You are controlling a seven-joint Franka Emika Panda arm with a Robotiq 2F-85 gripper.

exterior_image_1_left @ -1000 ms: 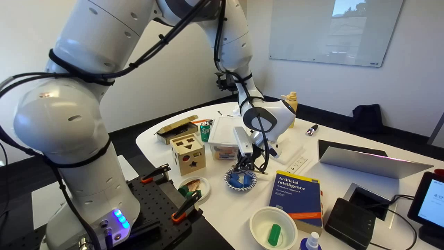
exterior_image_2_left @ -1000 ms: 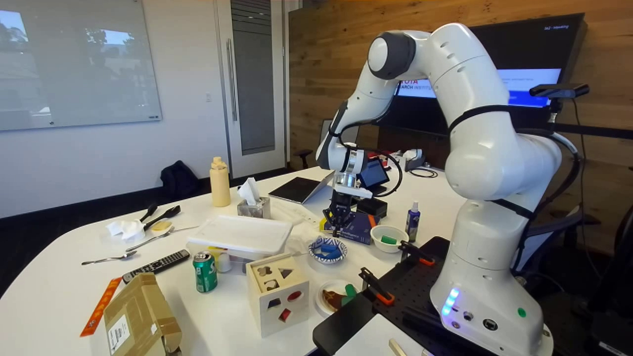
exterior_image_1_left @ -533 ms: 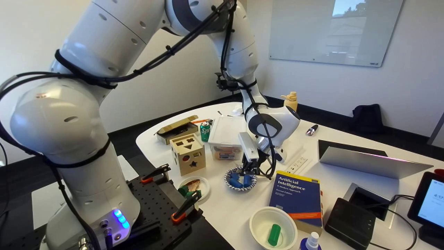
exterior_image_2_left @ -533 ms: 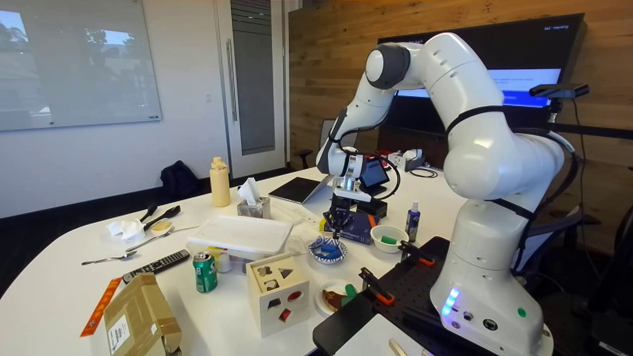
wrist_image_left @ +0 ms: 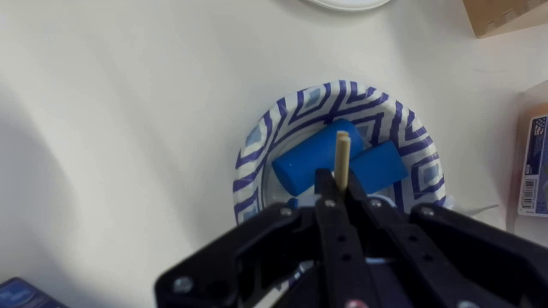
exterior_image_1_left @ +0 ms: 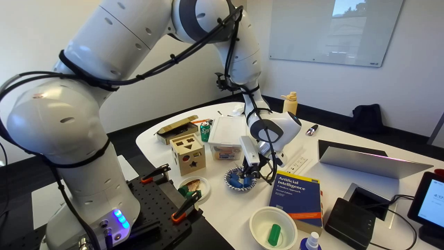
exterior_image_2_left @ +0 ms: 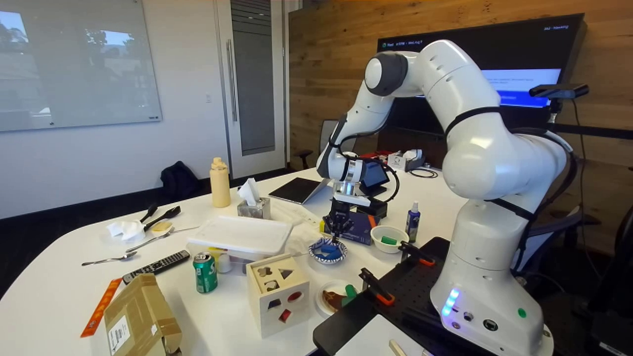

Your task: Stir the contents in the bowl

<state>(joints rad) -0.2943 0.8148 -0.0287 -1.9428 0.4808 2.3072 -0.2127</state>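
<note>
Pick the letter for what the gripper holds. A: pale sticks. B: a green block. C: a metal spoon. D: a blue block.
A, since the wrist view shows pale sticks pinched in the gripper, seen against the bowl.

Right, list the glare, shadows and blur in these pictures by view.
In both exterior views, window-like reflections on the whiteboard and blue base lights glowing bright; in the wrist view, soft shadows across the table, the hand dark and slightly blurred, the pattern on the bowl clearer.
</note>
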